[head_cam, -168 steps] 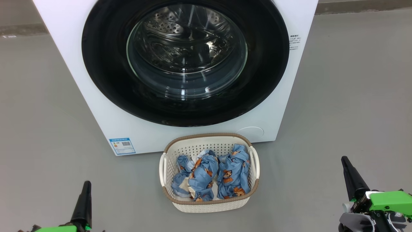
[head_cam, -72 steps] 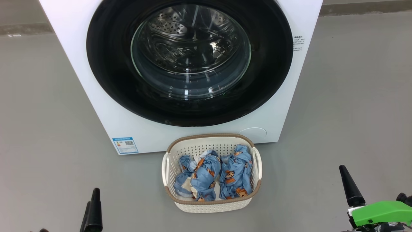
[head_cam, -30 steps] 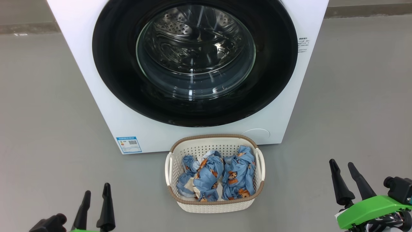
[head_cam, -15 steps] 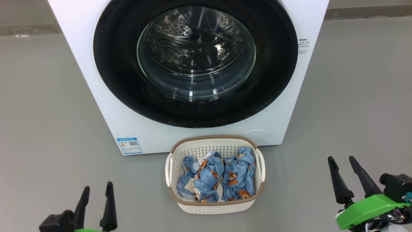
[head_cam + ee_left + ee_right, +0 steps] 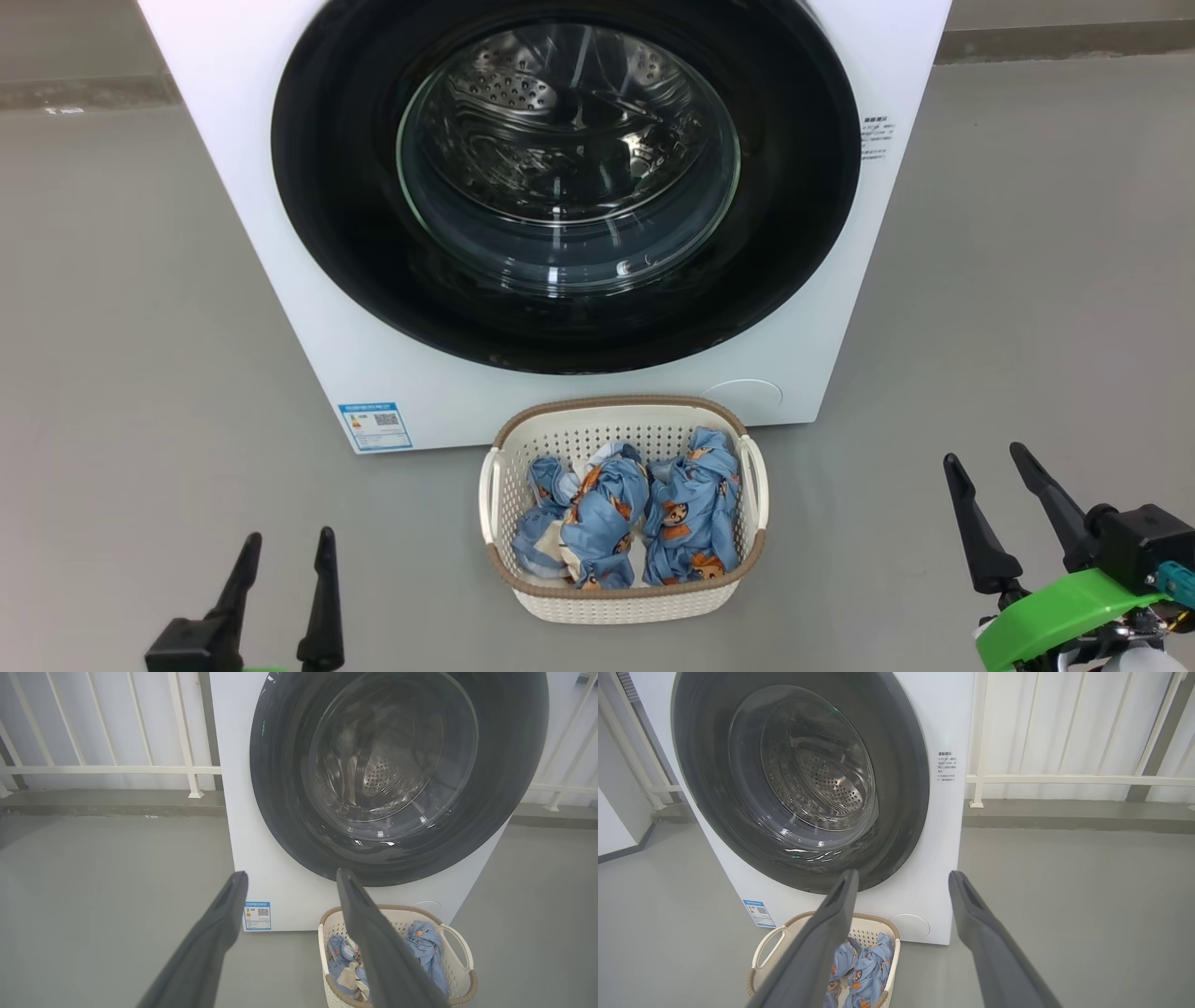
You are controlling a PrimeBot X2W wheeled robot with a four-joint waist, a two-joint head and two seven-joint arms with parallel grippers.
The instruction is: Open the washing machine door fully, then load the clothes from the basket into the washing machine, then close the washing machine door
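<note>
Fingers (image 5: 324,597) on left and right stand spread, empty, flanking the basket (image 5: 624,602).

Soft, even light keeps all views bright, with no hard shadows. White glints streak the lower glass of the washing machine door (image 5: 568,159). The basket (image 5: 624,597) throws only a faint shadow on the grey floor (image 5: 140,327). In both wrist views the near fingers (image 5: 201,956) look blurred, and the railing (image 5: 182,728) bars lean outward at the edges.
</note>
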